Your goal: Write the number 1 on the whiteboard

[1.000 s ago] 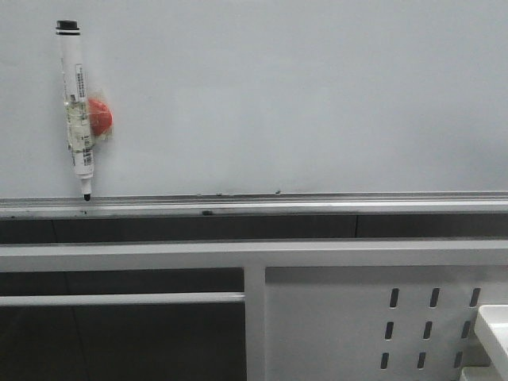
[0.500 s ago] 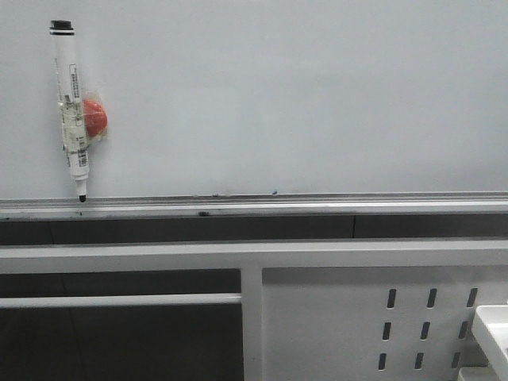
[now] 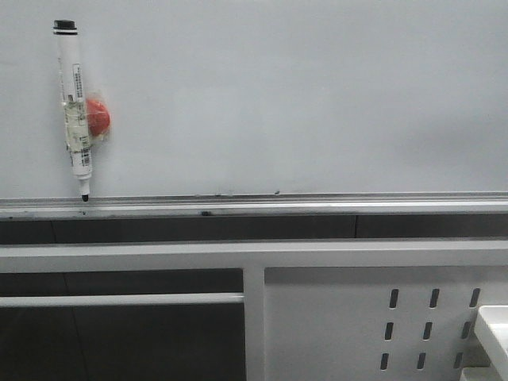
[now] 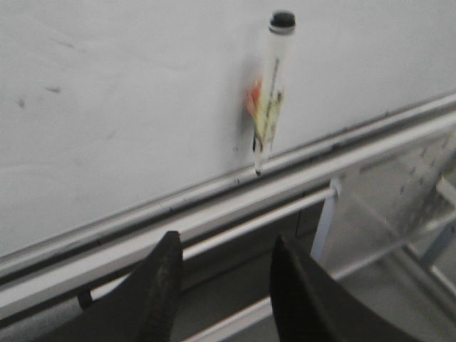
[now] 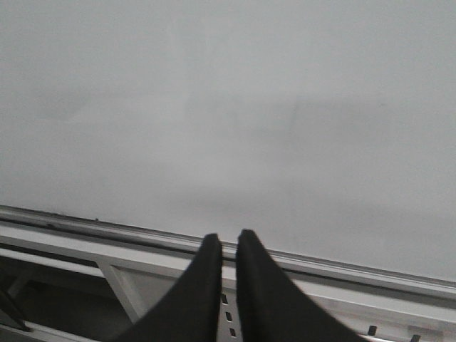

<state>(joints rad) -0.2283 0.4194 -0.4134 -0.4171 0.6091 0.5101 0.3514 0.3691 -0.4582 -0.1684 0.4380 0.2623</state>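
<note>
The whiteboard [image 3: 302, 95] fills the upper part of the front view, edged below by a silver rail [image 3: 317, 202]. No number 1 shows on it. A white marker [image 3: 75, 111] hangs tip down at the board's left, fixed to a red magnet [image 3: 98, 117]. Neither gripper shows in the front view. In the left wrist view my left gripper [image 4: 226, 237] is open and empty, below the rail and apart from the marker [image 4: 271, 85]. In the right wrist view my right gripper [image 5: 229, 234] is slightly open and empty, its tips near the rail [image 5: 342, 267] under the bare board [image 5: 228, 107].
Below the rail runs a white metal frame with a slotted panel [image 3: 357, 317] at the right and a horizontal bar [image 3: 119, 299] at the left. A white object's corner [image 3: 494, 325] shows at the lower right edge. Tiny ink dots sit on the rail.
The whole front view shifted slightly left and back again. The marker stays on the board, and no stroke has appeared.
</note>
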